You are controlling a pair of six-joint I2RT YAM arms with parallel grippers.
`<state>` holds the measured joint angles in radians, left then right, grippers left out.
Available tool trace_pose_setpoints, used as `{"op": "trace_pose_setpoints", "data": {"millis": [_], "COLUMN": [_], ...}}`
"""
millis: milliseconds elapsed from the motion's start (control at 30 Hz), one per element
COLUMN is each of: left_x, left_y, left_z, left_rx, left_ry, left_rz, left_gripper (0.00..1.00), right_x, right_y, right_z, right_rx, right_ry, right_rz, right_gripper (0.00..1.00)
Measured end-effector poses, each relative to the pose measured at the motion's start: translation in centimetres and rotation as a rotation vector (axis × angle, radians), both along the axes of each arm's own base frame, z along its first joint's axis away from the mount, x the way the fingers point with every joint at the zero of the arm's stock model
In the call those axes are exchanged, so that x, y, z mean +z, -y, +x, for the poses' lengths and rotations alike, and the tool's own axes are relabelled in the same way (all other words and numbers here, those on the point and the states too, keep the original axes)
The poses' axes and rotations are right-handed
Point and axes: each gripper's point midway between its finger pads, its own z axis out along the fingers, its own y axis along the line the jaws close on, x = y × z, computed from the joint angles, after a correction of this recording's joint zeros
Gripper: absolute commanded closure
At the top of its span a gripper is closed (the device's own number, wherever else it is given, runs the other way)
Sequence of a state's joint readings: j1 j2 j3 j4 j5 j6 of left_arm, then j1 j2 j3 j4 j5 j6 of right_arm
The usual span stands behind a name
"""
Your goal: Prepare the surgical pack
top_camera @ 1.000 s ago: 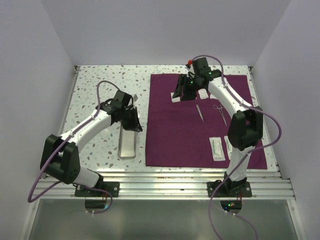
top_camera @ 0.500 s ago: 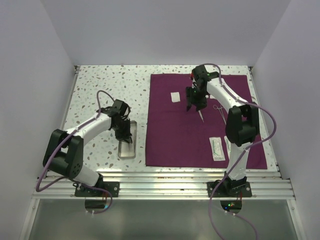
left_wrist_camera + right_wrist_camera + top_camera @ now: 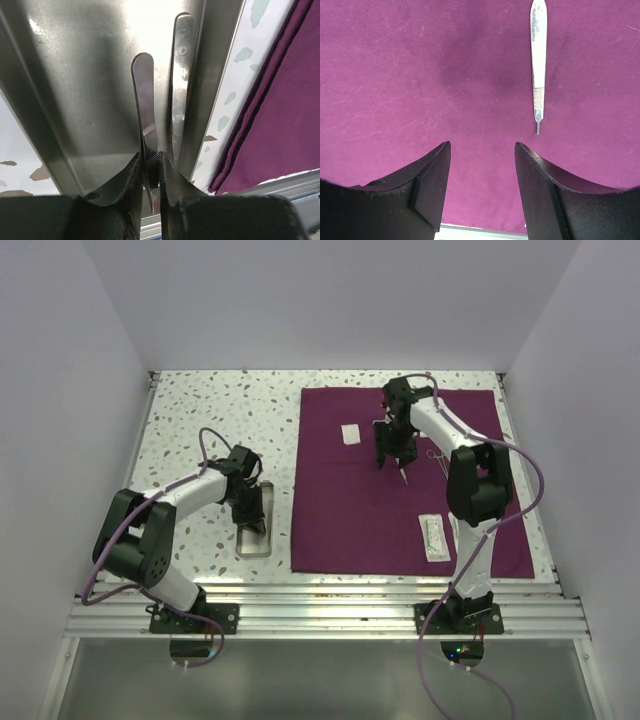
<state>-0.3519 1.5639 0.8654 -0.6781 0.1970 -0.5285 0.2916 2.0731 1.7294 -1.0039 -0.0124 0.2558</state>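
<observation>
Two thin instruments (image 3: 145,100) lie in the steel tray (image 3: 75,100) just left of the purple cloth (image 3: 350,520) (being loaded, I judge), left fingers (image 3: 125,185) narrowly straddling one, grip uncertain, while right fingers (image 3: 430,185) hang apart near a scalpel handle (image 3: 538,65) on that cloth.

I see white terrazzo-speckled tabletop (image 3: 190,400) boxed by plain pale lavender walls (image 3: 330,300) at back and both sides; ribbed silver aluminium rail frame (image 3: 330,602) along near edge; glossy grey panel (image 3: 330,680) below; light soft, even
</observation>
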Motion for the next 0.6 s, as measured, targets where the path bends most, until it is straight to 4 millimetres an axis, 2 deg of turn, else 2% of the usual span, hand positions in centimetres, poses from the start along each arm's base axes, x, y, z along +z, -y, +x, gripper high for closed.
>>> {"op": "trace_pose_setpoints", "data": {"millis": [233, 600], "left_x": [-0.33, -0.33], "left_y": [0.1, 0.1], "left_z": [0.04, -0.01], "left_rx": [-0.003, -0.011], "left_ry": [-0.005, -0.005], "left_rz": [-0.003, -0.004], "left_gripper": [0.71, 0.61], "right_x": [-0.08, -0.44], "right_y": [0.07, 0.31], "right_z": [0.01, 0.39], "right_rx": [0.002, -0.001], "right_ry": [-0.002, -0.006], "right_rz": [-0.002, -0.011], "right_gripper": [0.42, 0.44]}}
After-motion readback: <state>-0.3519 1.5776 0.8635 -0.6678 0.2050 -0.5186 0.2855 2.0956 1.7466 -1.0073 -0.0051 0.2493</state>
